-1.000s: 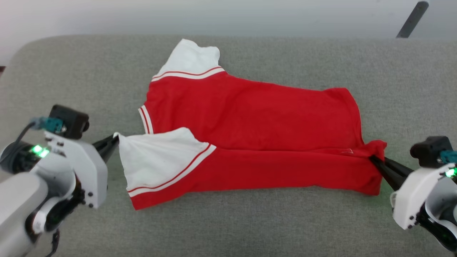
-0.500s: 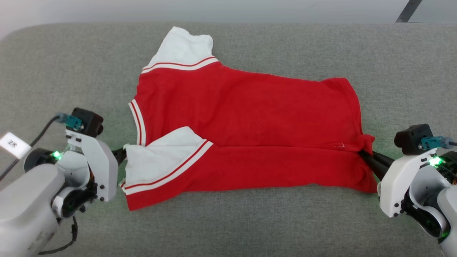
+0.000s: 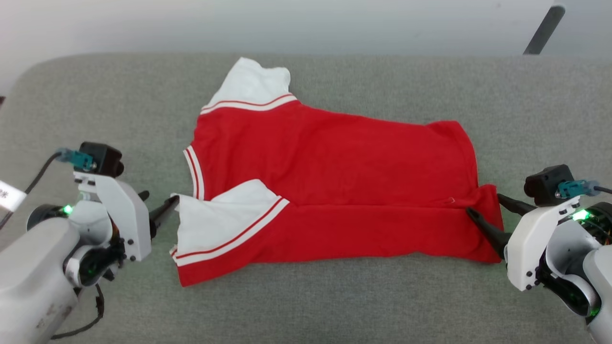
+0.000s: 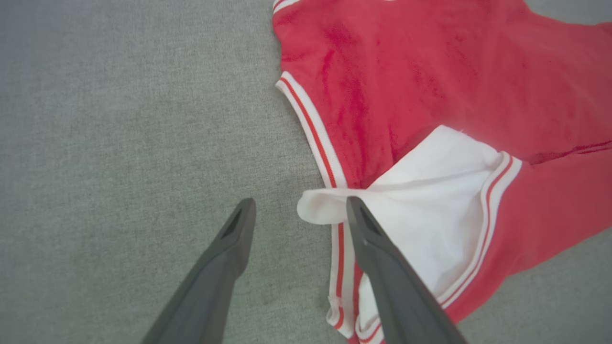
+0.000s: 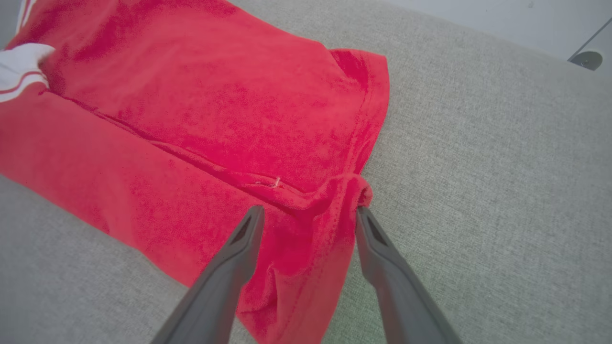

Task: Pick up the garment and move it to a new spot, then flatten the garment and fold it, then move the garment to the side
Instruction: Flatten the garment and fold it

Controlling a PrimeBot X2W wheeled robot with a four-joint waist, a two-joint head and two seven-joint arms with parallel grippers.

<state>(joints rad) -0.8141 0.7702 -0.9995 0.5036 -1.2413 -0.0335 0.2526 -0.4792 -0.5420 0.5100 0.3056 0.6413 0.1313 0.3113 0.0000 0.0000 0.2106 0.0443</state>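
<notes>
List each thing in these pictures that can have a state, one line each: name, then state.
garment: lying on the grey cushion, near long edge folded over the body, far sleeve spread out.
left gripper: open, tip of the near white sleeve between its fingers, unclamped.
right gripper: open, straddling the bunched hem corner, unclamped.

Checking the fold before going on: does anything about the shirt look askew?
Yes: on the shirt, the hem corner is bunched at the open right gripper, and the folded white sleeve sticks out past the neckline.
</notes>
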